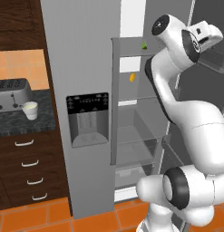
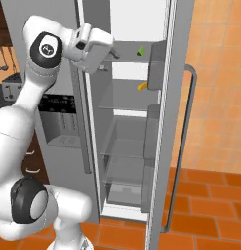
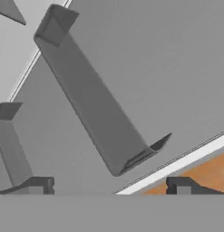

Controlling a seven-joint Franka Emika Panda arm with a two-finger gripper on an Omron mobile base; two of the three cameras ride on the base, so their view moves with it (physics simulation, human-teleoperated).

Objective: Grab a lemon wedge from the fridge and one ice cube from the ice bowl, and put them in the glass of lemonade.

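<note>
Fridge (image 2: pixel 178 58) stands open. Lemon wedge (image 2: pixel 142 86) lies on a shelf at upper centre of the right base view, below a green piece (image 2: pixel 140 51). Gripper (image 3: pixel 111 186) jaws spread wide, empty, facing a door bin (image 3: pixel 93 102). Glass of lemonade (image 1: pixel 30 110) sits beside toaster (image 1: pixel 11 94), left edge

- The gripper (image 3: pixel 111 188) stood with its two dark fingertips (image 3: pixel 38 185) set wide apart, nothing between them.
- A grey door bin (image 3: pixel 93 102) ran slantwise across the fridge's inner door panel (image 3: pixel 177 68) — another bin (image 3: pixel 11 142) beside it.
- Orange wall (image 3: pixel 202 174) showed past the door's white edge (image 3: pixel 177 164).
</note>
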